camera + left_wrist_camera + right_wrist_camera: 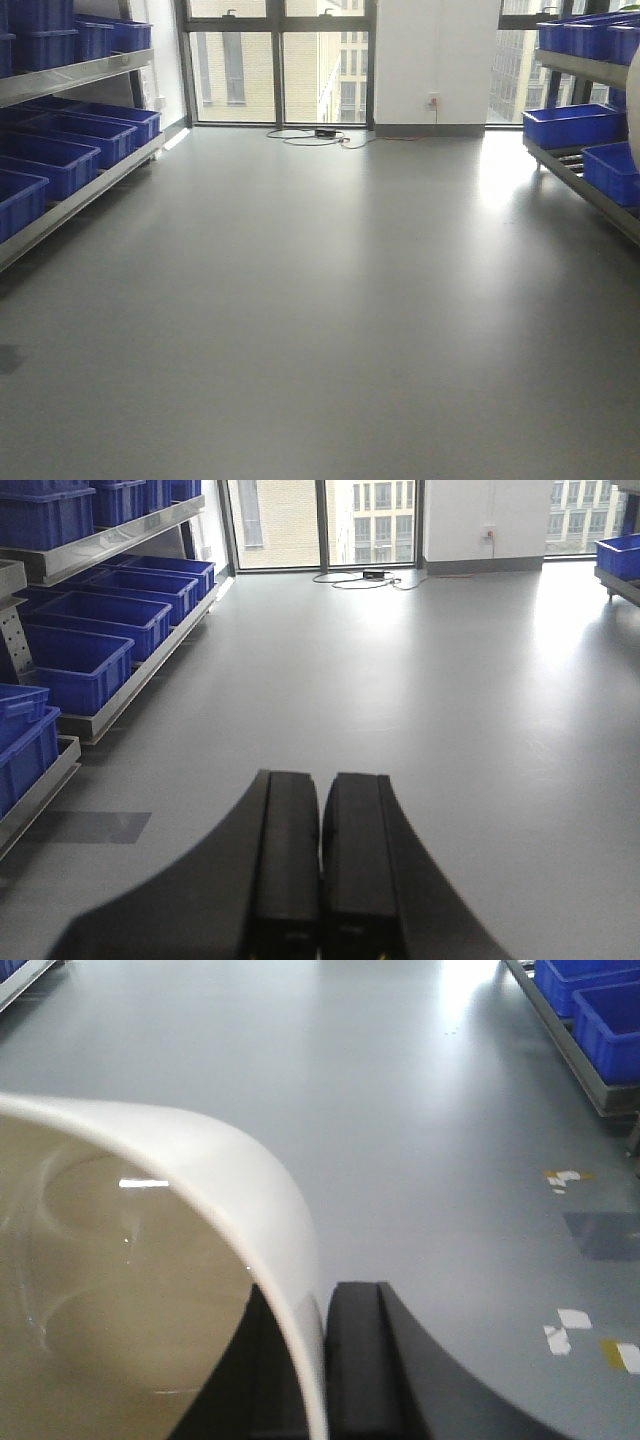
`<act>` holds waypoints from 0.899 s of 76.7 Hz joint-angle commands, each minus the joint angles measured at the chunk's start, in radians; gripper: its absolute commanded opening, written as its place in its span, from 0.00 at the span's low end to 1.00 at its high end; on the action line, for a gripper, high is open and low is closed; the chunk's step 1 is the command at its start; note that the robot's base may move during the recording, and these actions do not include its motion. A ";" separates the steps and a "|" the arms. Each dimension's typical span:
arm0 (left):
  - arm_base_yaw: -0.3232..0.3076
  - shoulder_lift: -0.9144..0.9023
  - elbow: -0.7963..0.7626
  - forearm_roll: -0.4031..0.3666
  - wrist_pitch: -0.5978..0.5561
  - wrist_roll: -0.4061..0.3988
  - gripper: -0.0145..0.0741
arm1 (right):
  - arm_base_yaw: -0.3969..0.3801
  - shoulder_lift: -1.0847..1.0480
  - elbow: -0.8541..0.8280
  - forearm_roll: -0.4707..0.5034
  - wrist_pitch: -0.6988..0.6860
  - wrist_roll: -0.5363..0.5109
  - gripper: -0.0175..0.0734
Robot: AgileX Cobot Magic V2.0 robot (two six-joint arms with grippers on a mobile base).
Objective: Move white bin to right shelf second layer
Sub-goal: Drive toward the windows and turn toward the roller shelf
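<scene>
The white bin fills the left of the right wrist view, its cream inside facing the camera. My right gripper is shut on its rim, one finger inside the wall and one black finger outside. A sliver of the white bin shows at the right edge of the front view. The right shelf stands there too; its lower visible level has roller tracks. I cannot tell which level is the second layer. My left gripper is shut on nothing, above bare floor.
Blue crates sit on the right shelf, and several more blue crates fill the left shelf. A cable lies by the far windows. Tape marks dot the grey floor.
</scene>
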 commanded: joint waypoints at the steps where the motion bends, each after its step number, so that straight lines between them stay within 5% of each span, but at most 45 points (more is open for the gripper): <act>1: -0.001 -0.016 0.037 0.000 -0.086 -0.005 0.26 | 0.001 0.001 -0.032 -0.003 -0.093 0.003 0.25; 69: -0.001 -0.016 0.037 0.000 -0.086 -0.005 0.26 | 0.001 0.001 -0.032 -0.003 -0.093 0.003 0.25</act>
